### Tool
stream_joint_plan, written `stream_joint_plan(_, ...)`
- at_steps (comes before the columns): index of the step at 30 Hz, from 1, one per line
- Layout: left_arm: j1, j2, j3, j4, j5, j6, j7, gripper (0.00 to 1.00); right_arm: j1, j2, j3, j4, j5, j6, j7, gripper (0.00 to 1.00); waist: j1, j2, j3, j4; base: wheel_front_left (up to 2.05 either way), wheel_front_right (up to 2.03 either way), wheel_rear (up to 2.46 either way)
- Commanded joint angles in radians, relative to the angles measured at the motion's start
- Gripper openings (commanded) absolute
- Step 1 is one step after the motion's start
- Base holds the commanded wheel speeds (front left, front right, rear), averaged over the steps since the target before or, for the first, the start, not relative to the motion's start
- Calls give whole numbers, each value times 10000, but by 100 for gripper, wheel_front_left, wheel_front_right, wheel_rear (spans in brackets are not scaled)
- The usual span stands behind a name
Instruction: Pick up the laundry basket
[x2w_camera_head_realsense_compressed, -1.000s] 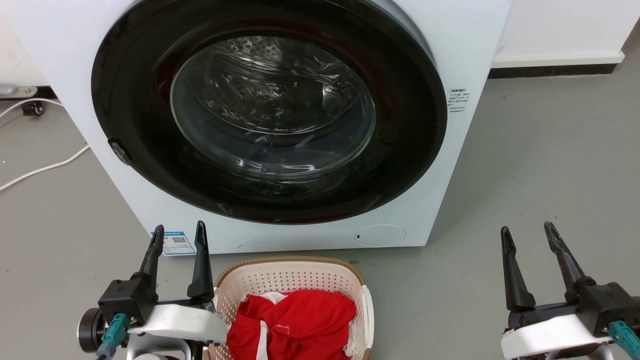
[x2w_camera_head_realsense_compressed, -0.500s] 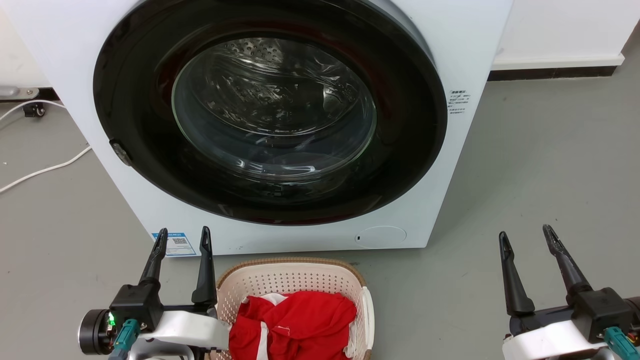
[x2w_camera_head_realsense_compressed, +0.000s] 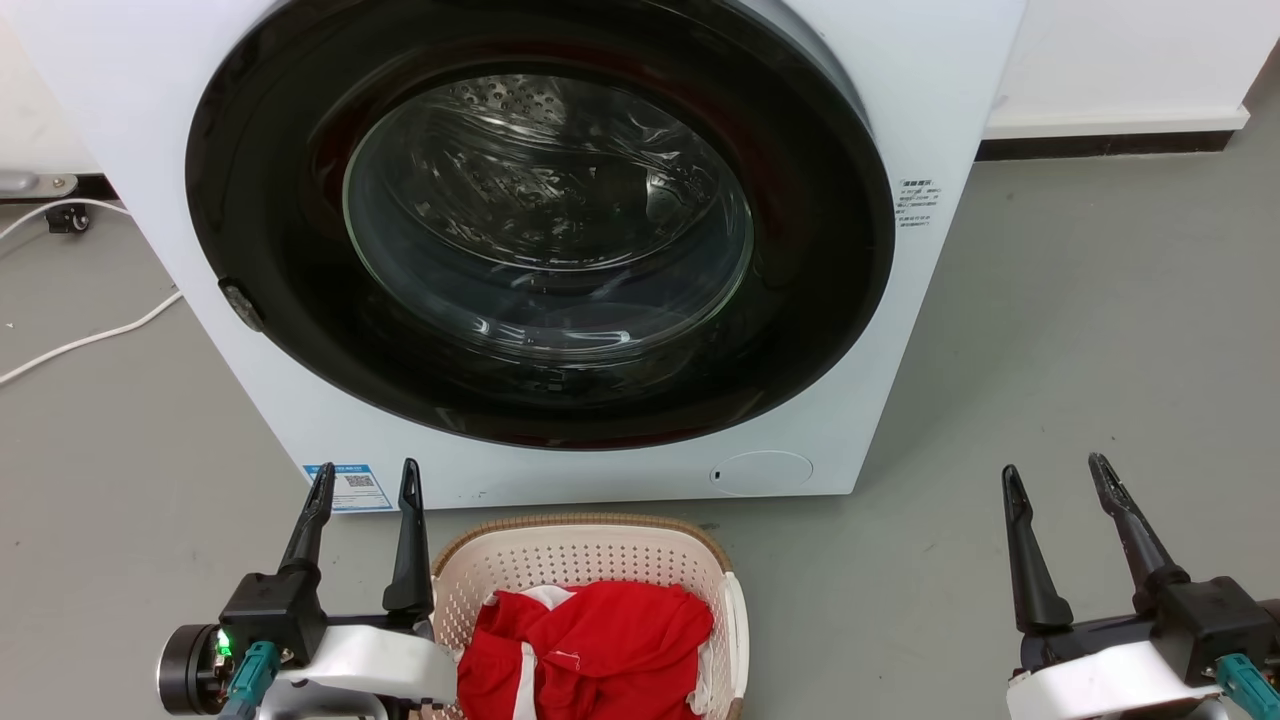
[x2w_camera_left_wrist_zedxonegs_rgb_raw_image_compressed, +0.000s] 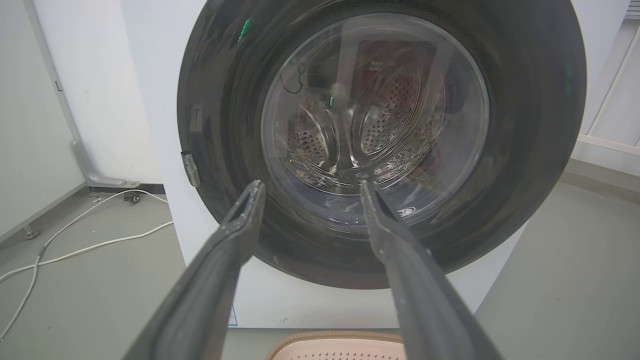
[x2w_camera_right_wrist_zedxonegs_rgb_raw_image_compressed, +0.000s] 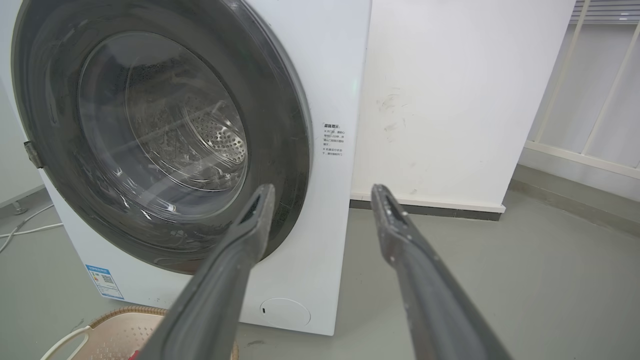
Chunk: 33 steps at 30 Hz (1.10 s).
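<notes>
Two grippers frame the scene, each with its pair of long, dark, tapered fingers spread apart and holding nothing. Left of the left gripper, one white cable snakes over the smooth grey floor. Just right of that gripper's inner finger sits the one laundry basket, close beside it, though whether they touch is unclear. It is cream-white perforated plastic, rounded-rectangular, with a brown woven-look rim and a white handle on its right side. One rumpled red garment with white trim lies inside. In the left wrist view the basket's rim peeks up between the bases of the two fingers.

Beyond the fingertips stands one white washing machine. Its round door is a dark glossy ring around clear bulging glass, with a perforated metal drum behind. One blue label sits just behind the left fingertips. The right gripper stands well apart from the basket, off to its right over bare floor.
</notes>
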Motion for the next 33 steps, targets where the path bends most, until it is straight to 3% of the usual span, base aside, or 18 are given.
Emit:
stream_joint_plan(1, 87, 26, -7, 12, -30, 33, -52, 100, 94, -26, -19, 34, 46, -7, -21, 100, 0, -1, 6, 1, 0, 0, 0)
stream_joint_plan(20, 6, 27, 197, 369, 16, 241, -43, 100, 21, -26, 26, 120, 160, -5, -21, 100, 0, -1, 93, 1, 0, 0, 0)
stream_joint_plan(33, -1147, 178, 1287, 1787, 480, -302, -43, 100, -1305, -23, 1179, 1772, 495, -7, -21, 100, 0, -1, 1269, 92, 0, 0, 0)
